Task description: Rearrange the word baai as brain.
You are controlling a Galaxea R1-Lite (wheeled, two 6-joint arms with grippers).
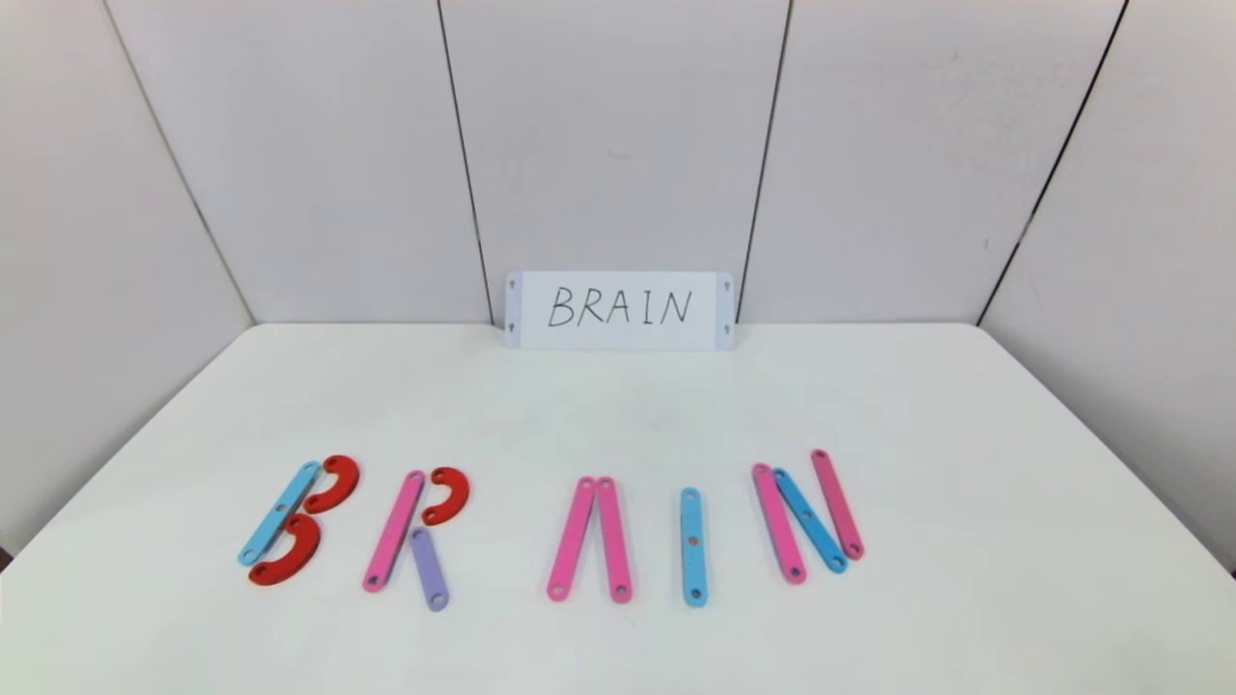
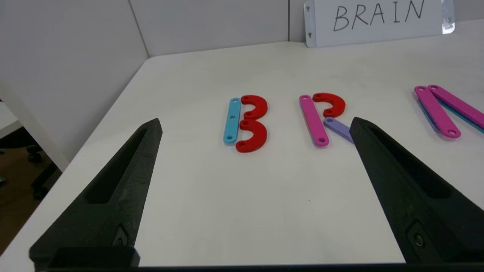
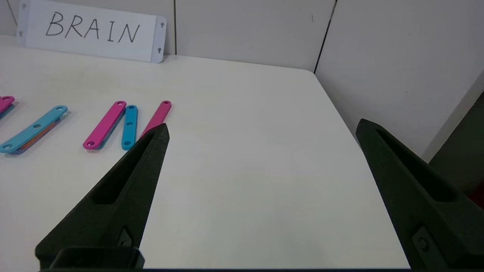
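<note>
Flat plastic pieces lie in a row on the white table (image 1: 618,415). At the left a blue bar (image 1: 279,513) and two red curves (image 1: 333,483) form a B. A pink bar (image 1: 394,530), a red curve (image 1: 447,494) and a purple bar (image 1: 428,569) form an R. Two pink bars (image 1: 572,538) lean together as an A. A single blue bar (image 1: 692,546) is the I. Pink, blue and pink bars (image 1: 809,519) form an N. My left gripper (image 2: 255,122) is open and empty, short of the B and R. My right gripper (image 3: 262,124) is open and empty, beside the N (image 3: 129,126).
A white card (image 1: 619,309) with handwritten BRAIN leans against the back wall. White panel walls enclose the table at the back and sides. The table's left edge shows in the left wrist view (image 2: 113,109), its right edge in the right wrist view (image 3: 340,113).
</note>
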